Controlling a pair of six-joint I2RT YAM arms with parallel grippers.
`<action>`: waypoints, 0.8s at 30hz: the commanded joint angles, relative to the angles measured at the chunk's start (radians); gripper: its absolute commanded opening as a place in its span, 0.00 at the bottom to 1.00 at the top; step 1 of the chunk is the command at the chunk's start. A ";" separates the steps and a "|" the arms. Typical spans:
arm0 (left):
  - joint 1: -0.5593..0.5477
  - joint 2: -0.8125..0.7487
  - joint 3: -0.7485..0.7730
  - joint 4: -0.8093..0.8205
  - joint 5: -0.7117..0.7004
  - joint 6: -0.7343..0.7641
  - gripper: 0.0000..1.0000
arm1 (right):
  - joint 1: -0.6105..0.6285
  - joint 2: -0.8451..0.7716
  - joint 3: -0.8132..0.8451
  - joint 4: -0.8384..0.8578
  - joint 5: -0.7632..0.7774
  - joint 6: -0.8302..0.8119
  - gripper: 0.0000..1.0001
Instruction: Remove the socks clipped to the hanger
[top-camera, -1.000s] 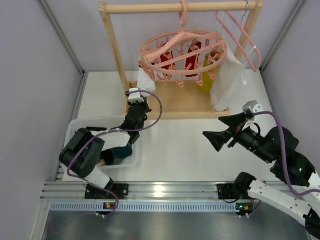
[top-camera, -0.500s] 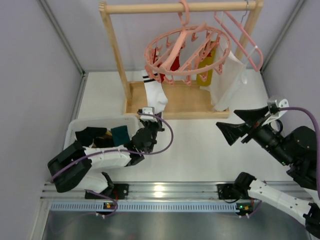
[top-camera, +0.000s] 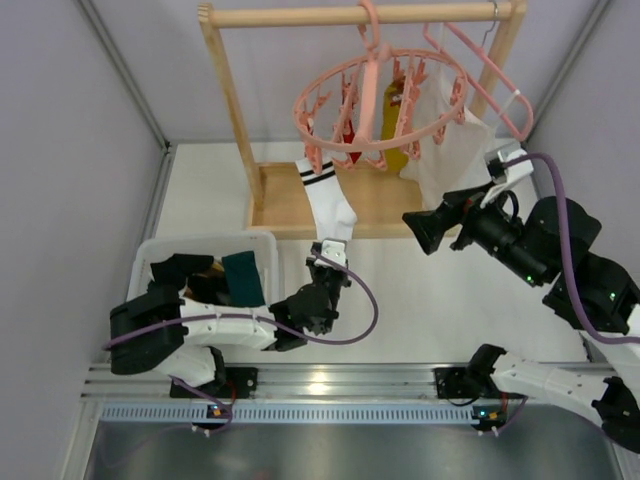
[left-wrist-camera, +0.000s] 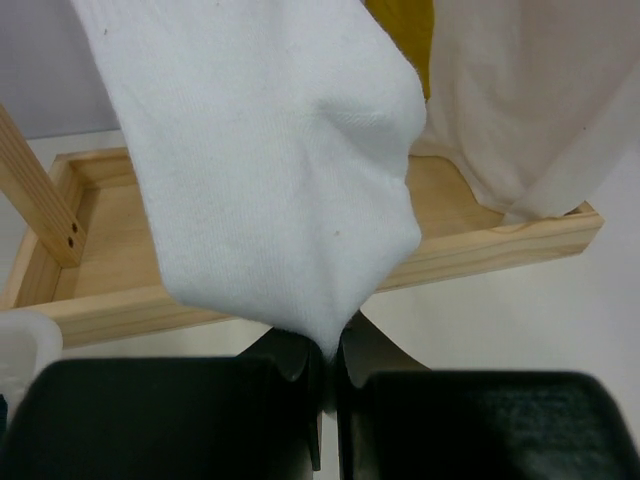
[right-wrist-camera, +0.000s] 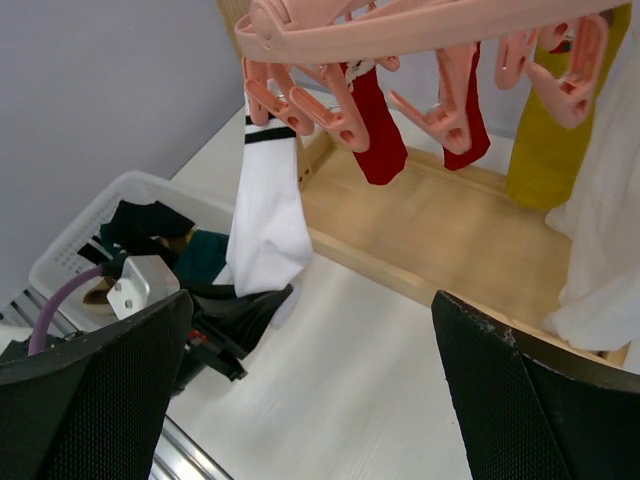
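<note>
The round pink hanger (top-camera: 375, 95) hangs tilted from the wooden rack's rail. A white sock with black stripes (top-camera: 326, 195) is still clipped to the hanger's left rim. My left gripper (top-camera: 337, 244) is shut on its toe and holds it stretched down toward the near side. In the left wrist view the sock (left-wrist-camera: 270, 170) fills the frame and its tip is pinched in that gripper (left-wrist-camera: 328, 352). Two red socks (right-wrist-camera: 375, 130) and a mustard yellow sock (right-wrist-camera: 548, 150) hang from other clips. My right gripper (top-camera: 425, 230) is open and empty, below the ring's right side.
A white cloth bag (top-camera: 450, 150) hangs on the plain pink hanger (top-camera: 490, 75) at the right. The rack's wooden base tray (top-camera: 385, 205) lies under the ring. A white basket (top-camera: 150, 255) at the left holds a dark teal sock (top-camera: 243, 277) and black socks.
My left gripper kept hold of the white sock's toe and pulled it right and toward the near side. The ring swung and tilted. My right gripper moved up toward the ring.
</note>
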 joint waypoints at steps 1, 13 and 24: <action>-0.028 0.038 0.072 0.046 -0.101 0.099 0.00 | -0.012 0.047 0.069 -0.033 -0.024 -0.014 1.00; -0.140 0.240 0.302 0.048 -0.105 0.324 0.00 | -0.012 0.153 0.200 -0.110 -0.116 -0.025 0.99; -0.195 0.372 0.429 0.046 -0.090 0.461 0.00 | -0.011 0.235 0.292 -0.165 -0.139 -0.040 0.97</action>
